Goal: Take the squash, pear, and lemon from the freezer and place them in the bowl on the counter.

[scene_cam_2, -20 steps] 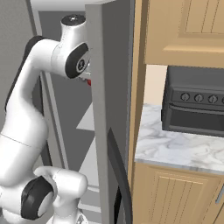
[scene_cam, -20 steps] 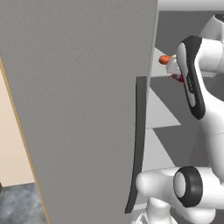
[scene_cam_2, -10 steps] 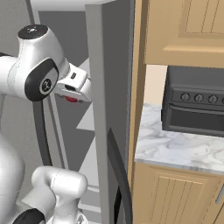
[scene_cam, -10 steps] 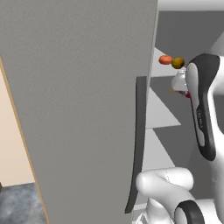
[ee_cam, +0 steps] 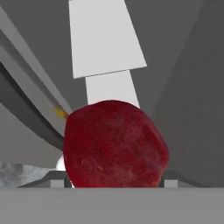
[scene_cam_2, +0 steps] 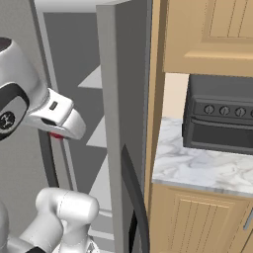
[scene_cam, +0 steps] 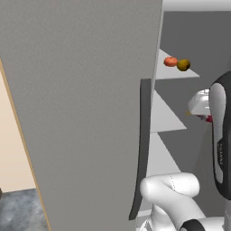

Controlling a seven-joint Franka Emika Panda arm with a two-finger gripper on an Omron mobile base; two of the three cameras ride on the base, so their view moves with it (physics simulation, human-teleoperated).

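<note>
1. Dark red, bumpy, roundish fruit (ee_cam: 114,144) right up close in the hand view, sitting low between the finger tips; likely the pear, a bit dull and speckled.
2. Small red spot of the same fruit under the white hand in the left base view (scene_cam: 208,119) and in the right base view (scene_cam_2: 56,135).
3. Gripper (ee_cam: 114,177) seems closed around the red fruit, but finger tips mostly hidden behind it, so hard to be sure how wide.
4. Two more small round fruits on a top shelf inside the freezer: an orange one (scene_cam: 170,62) touching a dark yellow one (scene_cam: 183,65).
5. Freezer (scene_cam: 90,113) tall, plain, flat grey, with door swung open; pale grey shelves (scene_cam: 167,119) inside, looking like pointed wedges.
6. Long dark curved handle (scene_cam: 142,149) down the door edge.
7. Smooth white counter (scene_cam_2: 197,168) with grey swirls, beside the freezer, over light wooden cabinet doors (scene_cam_2: 197,222).
8. Dark grey toaster oven (scene_cam_2: 220,121) with round knobs on the counter.
9. No readable writing anywhere.
</note>
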